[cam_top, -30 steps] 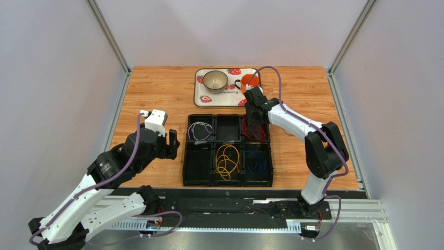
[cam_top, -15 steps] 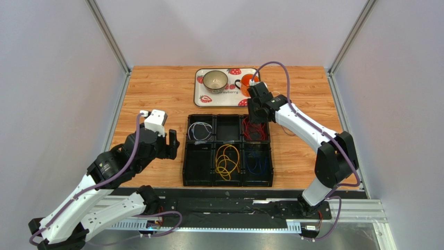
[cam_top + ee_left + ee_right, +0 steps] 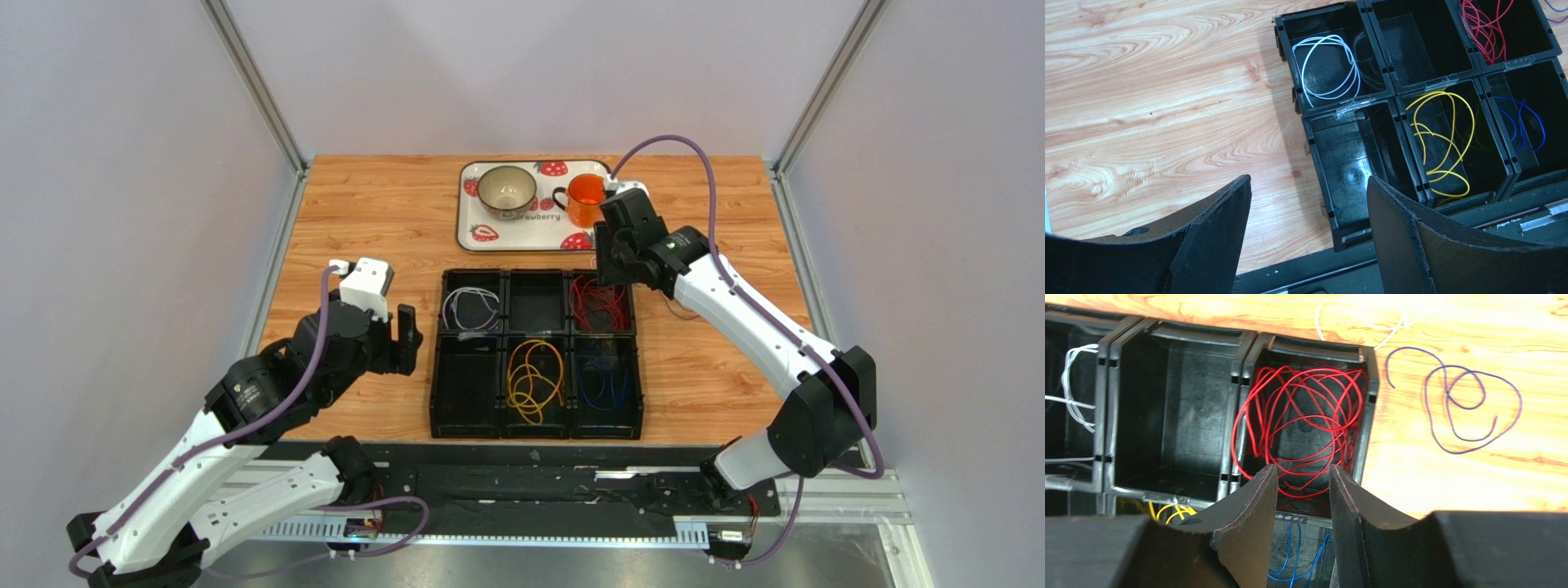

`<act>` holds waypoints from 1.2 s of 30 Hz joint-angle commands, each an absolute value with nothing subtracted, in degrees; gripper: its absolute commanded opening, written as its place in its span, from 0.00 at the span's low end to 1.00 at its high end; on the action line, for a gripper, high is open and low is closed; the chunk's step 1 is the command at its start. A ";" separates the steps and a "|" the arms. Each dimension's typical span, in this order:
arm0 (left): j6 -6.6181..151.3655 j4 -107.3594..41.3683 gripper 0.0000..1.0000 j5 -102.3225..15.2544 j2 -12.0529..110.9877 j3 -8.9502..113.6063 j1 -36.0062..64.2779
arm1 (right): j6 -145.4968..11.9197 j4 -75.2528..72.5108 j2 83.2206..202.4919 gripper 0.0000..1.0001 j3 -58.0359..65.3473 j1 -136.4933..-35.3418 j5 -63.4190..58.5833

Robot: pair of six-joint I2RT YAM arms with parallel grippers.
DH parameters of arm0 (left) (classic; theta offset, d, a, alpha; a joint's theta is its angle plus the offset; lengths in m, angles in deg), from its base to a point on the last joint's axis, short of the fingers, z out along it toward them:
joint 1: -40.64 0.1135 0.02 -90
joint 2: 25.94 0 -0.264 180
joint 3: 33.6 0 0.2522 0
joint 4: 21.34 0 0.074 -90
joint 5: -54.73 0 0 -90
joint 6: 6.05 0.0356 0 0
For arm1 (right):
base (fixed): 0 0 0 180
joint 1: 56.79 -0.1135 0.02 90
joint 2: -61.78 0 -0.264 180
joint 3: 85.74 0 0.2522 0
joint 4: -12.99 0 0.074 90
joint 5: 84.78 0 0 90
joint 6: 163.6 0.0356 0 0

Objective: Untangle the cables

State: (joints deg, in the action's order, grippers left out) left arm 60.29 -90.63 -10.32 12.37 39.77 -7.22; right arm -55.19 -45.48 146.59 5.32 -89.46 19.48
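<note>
Jaws of the left gripper (image 3: pixel 1309 184) stand spread wide and empty over the wooden table (image 3: pixel 1168 92), left of the black organizer (image 3: pixel 1309 138). Jaws of the right gripper (image 3: pixel 1303 471) are parted, grasping nothing, above the far-right bin holding the red cable (image 3: pixel 1303 416). The white cable (image 3: pixel 1330 67) lies in the far-left bin, the yellow cable (image 3: pixel 1444 141) near-middle, the blue cable (image 3: pixel 1524 122) near-right. Loose on the table just right of the organizer: a second blue cable (image 3: pixel 1468 410) and a white strand (image 3: pixel 1358 324).

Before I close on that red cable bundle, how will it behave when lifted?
Probably floppy: the red cable bundle lies in loose, overlapping loops. Likely light, the strands being very thin. It may snag on the bin wall, since loops reach the edges.
</note>
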 commanded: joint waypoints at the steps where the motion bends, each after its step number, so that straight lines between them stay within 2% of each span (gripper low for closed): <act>1: 60.57 -90.03 0.78 -10.14 12.12 39.92 -6.83 | -54.27 -43.67 145.62 0.41 5.98 -89.49 24.29; 7: 60.66 -90.03 0.78 -10.40 11.94 39.84 -6.83 | -53.65 -43.75 148.61 0.41 8.35 -86.68 26.93; 17: 61.19 -89.41 0.78 -11.63 12.20 39.66 -6.83 | -52.77 -44.46 156.78 0.55 14.76 -79.47 25.36; 28: 60.75 -89.68 0.77 -10.40 13.17 39.75 -6.83 | -48.91 -45.60 169.96 0.55 29.69 -72.88 19.46; 36: 60.75 -89.86 0.77 -10.49 13.35 39.75 -6.83 | -37.50 -44.20 177.43 0.55 34.98 -69.02 16.74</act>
